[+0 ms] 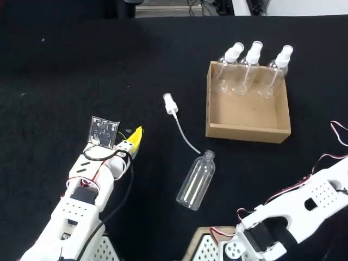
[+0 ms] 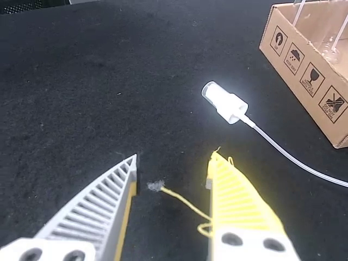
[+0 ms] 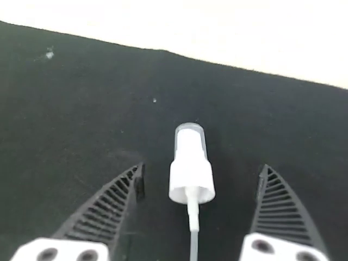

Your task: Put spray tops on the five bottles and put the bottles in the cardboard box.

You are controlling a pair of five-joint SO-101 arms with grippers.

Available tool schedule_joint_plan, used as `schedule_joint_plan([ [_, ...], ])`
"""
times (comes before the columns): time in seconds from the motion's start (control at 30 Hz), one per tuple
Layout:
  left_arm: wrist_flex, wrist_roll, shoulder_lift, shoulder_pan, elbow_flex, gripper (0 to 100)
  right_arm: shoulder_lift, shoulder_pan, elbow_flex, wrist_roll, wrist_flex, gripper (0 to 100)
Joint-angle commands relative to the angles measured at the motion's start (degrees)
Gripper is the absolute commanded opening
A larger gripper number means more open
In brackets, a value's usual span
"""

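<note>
At the left the left gripper (image 2: 174,163) hovers low over the black tablecloth (image 1: 81,65) with its grey and yellow fingers about half open and nothing between them; just ahead of it lies a loose spray top (image 1: 171,103), white head pointing away and its thin dip tube trailing toward the neck of an uncapped clear bottle (image 1: 197,179) that lies on its side; a closing pinch that lands on the tube rather than the head would likely flick or swing the part, and the round bottle looks ready to roll at any nudge, so threading the tube into its neck probably fails unless something steadies it; further right the cardboard box (image 1: 247,132) holds three capped bottles (image 1: 252,65) along its far wall, which a careless drop could topple; at the right the right gripper (image 3: 202,167) is wide open, a second spray top (image 3: 190,174) lying between its black fingers, untouched; an off-centre close may squeeze it out sideways.
</note>
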Motion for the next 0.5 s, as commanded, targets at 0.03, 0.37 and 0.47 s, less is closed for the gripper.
schedule_joint_plan([
  [0.03,-1.4,-0.4,0.0,0.6,-0.8,21,-1.4,1.2,-0.8,-0.4,0.2,25.5],
  [0.37,-1.4,-0.5,0.0,0.6,-0.8,21,-1.3,1.1,-0.7,-0.1,2.9,6.7],
  [0.47,-1.4,-0.5,0.0,0.6,-0.9,21,-1.8,1.4,-3.6,-0.1,8.6,6.7],
])
